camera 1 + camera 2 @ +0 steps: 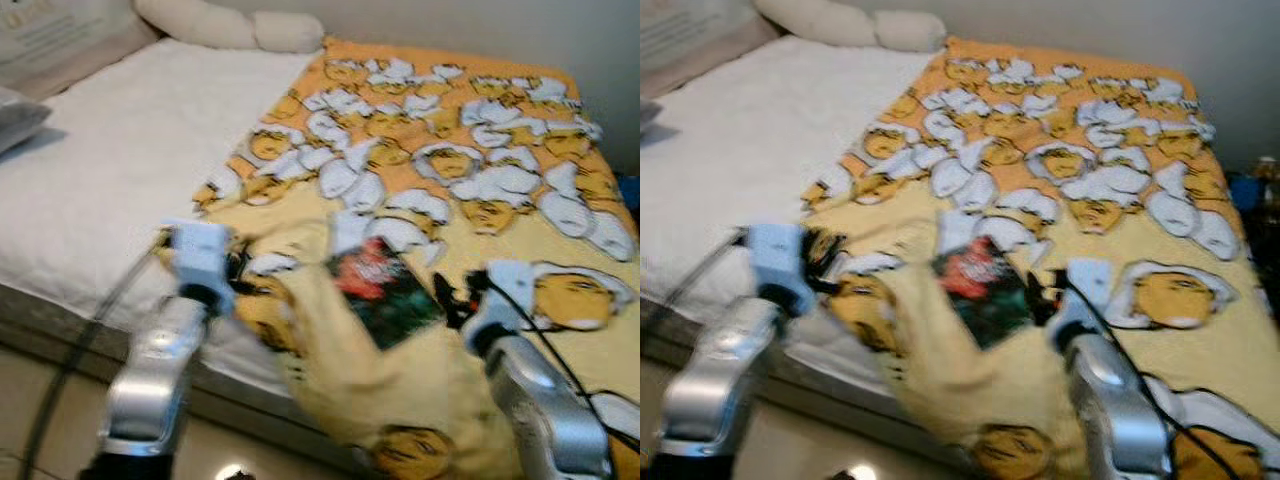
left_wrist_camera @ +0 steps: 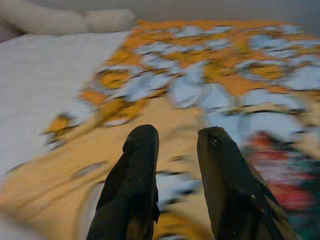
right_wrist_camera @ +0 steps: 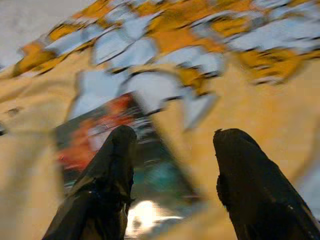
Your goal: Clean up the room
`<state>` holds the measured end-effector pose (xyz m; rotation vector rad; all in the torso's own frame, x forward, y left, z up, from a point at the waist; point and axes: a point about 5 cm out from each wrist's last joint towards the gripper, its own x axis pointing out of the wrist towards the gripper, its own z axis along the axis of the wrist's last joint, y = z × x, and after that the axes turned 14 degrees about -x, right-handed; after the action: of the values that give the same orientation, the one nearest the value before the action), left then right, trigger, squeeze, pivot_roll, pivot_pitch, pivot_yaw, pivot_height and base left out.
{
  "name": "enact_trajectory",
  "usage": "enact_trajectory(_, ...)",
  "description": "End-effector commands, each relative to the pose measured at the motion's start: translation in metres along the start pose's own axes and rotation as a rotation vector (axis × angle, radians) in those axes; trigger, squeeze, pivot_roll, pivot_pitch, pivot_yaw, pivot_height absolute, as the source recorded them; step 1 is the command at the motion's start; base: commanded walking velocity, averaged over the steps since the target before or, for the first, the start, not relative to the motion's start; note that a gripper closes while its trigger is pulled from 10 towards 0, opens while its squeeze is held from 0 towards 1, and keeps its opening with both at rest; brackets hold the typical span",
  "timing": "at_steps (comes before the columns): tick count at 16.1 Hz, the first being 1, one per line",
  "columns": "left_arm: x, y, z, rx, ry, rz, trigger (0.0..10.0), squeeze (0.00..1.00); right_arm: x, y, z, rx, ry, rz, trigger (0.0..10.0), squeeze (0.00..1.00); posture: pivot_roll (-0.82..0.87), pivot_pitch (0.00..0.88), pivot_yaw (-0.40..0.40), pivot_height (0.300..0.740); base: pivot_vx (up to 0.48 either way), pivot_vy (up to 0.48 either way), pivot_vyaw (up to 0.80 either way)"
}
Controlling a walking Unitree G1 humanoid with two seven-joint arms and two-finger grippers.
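Note:
A yellow-and-orange blanket (image 1: 450,160) printed with cartoon faces covers the right half of the bed, and its near part is bunched and hangs over the front edge. A dark book (image 1: 385,290) with a red picture on its cover lies on the blanket near that edge. My left gripper (image 1: 238,272) hovers over the blanket's left border, open, with nothing between its fingers (image 2: 137,165). My right gripper (image 1: 452,297) is just right of the book, open wide. In the right wrist view the book (image 3: 85,145) lies under one finger (image 3: 107,170).
The left half of the bed is bare white sheet (image 1: 100,170). Long white pillows (image 1: 230,25) lie at the head and a grey pillow (image 1: 15,115) at the far left. A blue object (image 1: 1247,190) stands beyond the bed's right side. Pale floor (image 1: 30,380) lies below the bed edge.

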<state>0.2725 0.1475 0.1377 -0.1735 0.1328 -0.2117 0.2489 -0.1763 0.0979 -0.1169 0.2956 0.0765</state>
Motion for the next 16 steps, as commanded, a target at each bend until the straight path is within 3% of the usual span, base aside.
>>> enact_trajectory(1, -0.001, 0.007, 0.005, 0.021, -0.013, 0.021, 10.0, 0.0, 0.0, 0.004, 0.003, 0.021, -0.01, 0.028, 10.0, 0.0, 0.03, 0.0, 0.022, 0.74, 0.0, -0.48, 0.0)
enact_trajectory(2, -0.001, 0.007, 0.005, 0.02, -0.012, 0.021, 10.0, 0.0, 0.0, 0.005, 0.003, 0.025, -0.01, 0.032, 10.0, 0.0, 0.03, 0.0, 0.021, 0.74, 0.0, -0.48, 0.0)
enact_trajectory(3, -0.001, 0.008, 0.006, 0.022, -0.018, 0.023, 10.0, 0.0, -0.001, 0.007, 0.002, 0.043, -0.017, 0.077, 10.0, 1.0, 0.03, 0.0, 0.021, 0.74, 0.0, -0.24, 0.0)
enact_trajectory(8, -0.002, 0.012, 0.004, -0.003, 0.04, 0.001, 10.0, 0.0, 0.003, 0.006, -0.004, 0.116, 0.022, 0.156, 10.0, 1.0, 0.03, 0.0, 0.029, 0.74, 0.0, 0.0, 0.0)
enact_trajectory(9, -0.002, 0.012, 0.004, -0.005, 0.043, -0.005, 10.0, 1.0, 0.005, 0.005, -0.004, 0.127, 0.025, 0.163, 10.0, 1.0, 0.03, 0.0, 0.032, 0.74, 0.0, 0.0, 0.0)
enact_trajectory(11, -0.002, 0.013, 0.005, -0.02, 0.048, -0.03, 10.0, 1.0, 0.01, 0.006, -0.005, 0.17, 0.04, 0.203, 10.0, 1.0, 0.03, 0.0, 0.036, 0.74, 0.0, 0.0, 0.0)
enact_trajectory(14, -0.001, 0.014, 0.01, 0.023, 0.059, -0.067, 10.0, 1.0, 0.022, 0.012, -0.008, 0.245, 0.063, 0.276, 10.0, 1.0, 0.04, 0.0, 0.031, 0.74, 0.0, 0.0, 0.0)
enact_trajectory(16, -0.001, 0.017, 0.012, 0.082, 0.043, -0.033, 10.0, 1.0, 0.025, 0.019, 0.002, 0.217, 0.015, 0.367, 10.0, 1.0, 0.05, 0.0, 0.022, 0.74, 0.0, 0.0, 0.0)
